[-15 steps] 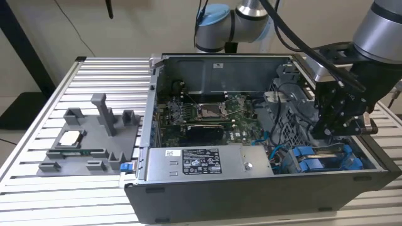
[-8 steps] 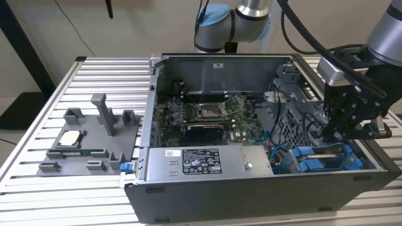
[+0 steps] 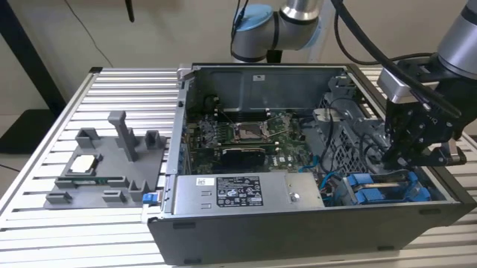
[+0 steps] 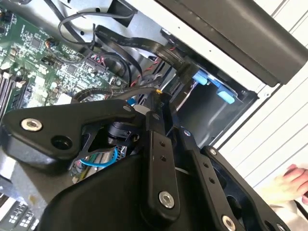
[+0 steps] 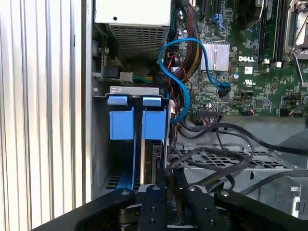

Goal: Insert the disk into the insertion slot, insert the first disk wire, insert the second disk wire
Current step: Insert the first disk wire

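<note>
The insertion slot (image 3: 387, 187), a grey bay with bright blue clips (image 5: 130, 122), sits in the case's near corner at the exterior view's right. The disk (image 5: 155, 156) stands edge-on inside it, beside the blue carrier strips. My gripper (image 3: 402, 162) hangs inside the case just above this bay. In both wrist views its black fingers (image 4: 156, 125) are drawn together at the tip (image 5: 163, 175), right at the disk's edge, where black disk wires (image 5: 211, 161) loop in. The fingers appear shut on one wire's end; the connector itself is hidden.
The open case holds a grey power-supply box (image 3: 246, 192), the green motherboard (image 3: 249, 134) and a blue data cable (image 5: 185, 82). A grey fixture plate (image 3: 104, 167) lies on the slatted table at the exterior view's left. A person's hand (image 4: 293, 180) rests outside the case.
</note>
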Controlling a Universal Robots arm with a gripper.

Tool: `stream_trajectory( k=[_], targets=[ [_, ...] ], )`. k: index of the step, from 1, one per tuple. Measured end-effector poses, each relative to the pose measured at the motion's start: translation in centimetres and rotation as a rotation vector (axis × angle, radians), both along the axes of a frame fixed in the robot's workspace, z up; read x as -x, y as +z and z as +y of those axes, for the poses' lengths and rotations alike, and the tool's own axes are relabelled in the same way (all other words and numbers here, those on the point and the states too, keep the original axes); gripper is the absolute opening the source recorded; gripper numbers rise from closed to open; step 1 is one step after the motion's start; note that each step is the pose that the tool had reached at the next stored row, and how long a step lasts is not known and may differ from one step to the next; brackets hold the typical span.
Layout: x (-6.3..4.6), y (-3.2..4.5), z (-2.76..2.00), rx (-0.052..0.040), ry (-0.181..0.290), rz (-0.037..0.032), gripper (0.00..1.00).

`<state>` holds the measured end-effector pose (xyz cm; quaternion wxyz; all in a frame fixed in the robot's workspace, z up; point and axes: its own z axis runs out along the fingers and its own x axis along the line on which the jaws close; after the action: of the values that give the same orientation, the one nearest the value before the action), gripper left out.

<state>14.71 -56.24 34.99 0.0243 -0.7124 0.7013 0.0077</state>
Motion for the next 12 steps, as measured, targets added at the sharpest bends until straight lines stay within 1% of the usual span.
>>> stream_trajectory(
  k=[5, 12],
  targets=[
    [-0.10, -0.05, -0.52, 0.0003, 0.000, 0.0000, 0.19],
    [-0.26, -0.40, -0.55, 0.0019, 0.005, -0.0004, 0.19]
  ],
)
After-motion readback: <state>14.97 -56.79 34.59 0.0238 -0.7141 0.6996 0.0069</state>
